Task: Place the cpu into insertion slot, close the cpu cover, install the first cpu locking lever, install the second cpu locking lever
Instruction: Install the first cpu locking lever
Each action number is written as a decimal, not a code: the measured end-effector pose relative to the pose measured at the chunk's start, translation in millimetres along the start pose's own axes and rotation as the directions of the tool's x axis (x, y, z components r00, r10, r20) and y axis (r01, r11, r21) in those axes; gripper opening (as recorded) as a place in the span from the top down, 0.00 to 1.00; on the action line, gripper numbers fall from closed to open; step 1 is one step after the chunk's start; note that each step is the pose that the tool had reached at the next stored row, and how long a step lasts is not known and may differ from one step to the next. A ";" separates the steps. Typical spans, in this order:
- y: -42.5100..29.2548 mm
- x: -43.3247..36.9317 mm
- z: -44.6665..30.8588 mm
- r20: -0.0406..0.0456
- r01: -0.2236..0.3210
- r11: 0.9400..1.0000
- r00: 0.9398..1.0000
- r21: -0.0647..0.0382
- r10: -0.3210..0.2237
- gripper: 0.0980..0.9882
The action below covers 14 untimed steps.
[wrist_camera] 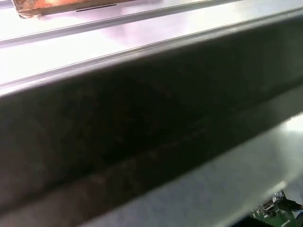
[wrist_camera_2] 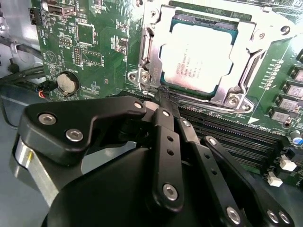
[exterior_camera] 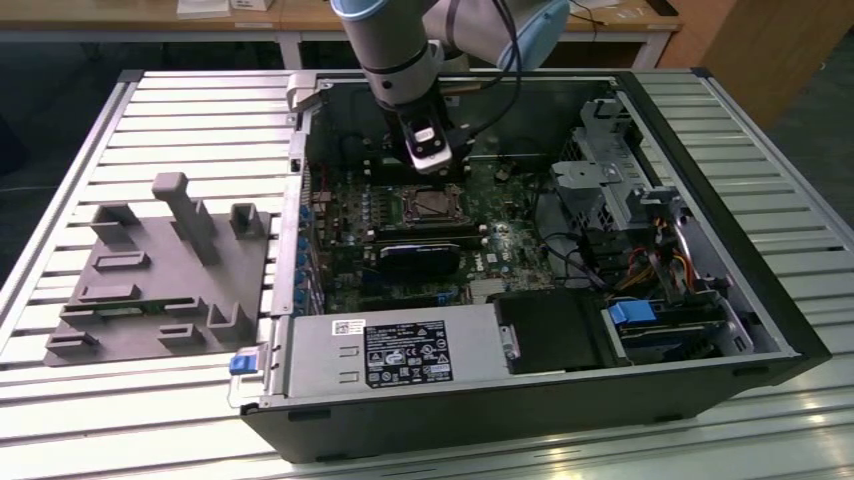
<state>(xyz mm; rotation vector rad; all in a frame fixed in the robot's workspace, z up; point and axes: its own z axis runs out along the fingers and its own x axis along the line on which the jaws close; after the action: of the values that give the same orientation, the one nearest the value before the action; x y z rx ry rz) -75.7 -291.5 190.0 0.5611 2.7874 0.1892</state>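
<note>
Cpu [wrist_camera_2: 196, 56] lies under the lowered cpu cover [wrist_camera_2: 236, 90], just beyond the fingers [wrist_camera_2: 166, 106]; fingers clenched together, tips at the cover's edge.

From high up at the near side we look down into the open computer case [exterior_camera: 534, 415] on the slatted table [exterior_camera: 174, 100]. Our second wrist view rides just behind the gripper [wrist_camera_2: 163, 97], facing the cpu [wrist_camera_2: 196, 52] close up; the exterior view shares that chip and the motherboard [exterior_camera: 514, 250] around it. Our first wrist view faces a dark case wall [wrist_camera: 142, 137], very near.
</note>
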 end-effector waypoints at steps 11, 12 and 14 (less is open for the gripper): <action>0.2 -1.6 -4.6 0.001 -0.003 1.000 1.000 0.001 0.003 1.00; 0.5 -2.0 -6.1 0.001 -0.003 1.000 1.000 0.001 0.003 1.00; 1.2 -2.9 -9.7 0.001 -0.004 1.000 1.000 0.001 0.004 1.00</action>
<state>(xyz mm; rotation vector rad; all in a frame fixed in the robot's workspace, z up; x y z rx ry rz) -75.7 -292.3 200.1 0.5670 2.7860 0.1881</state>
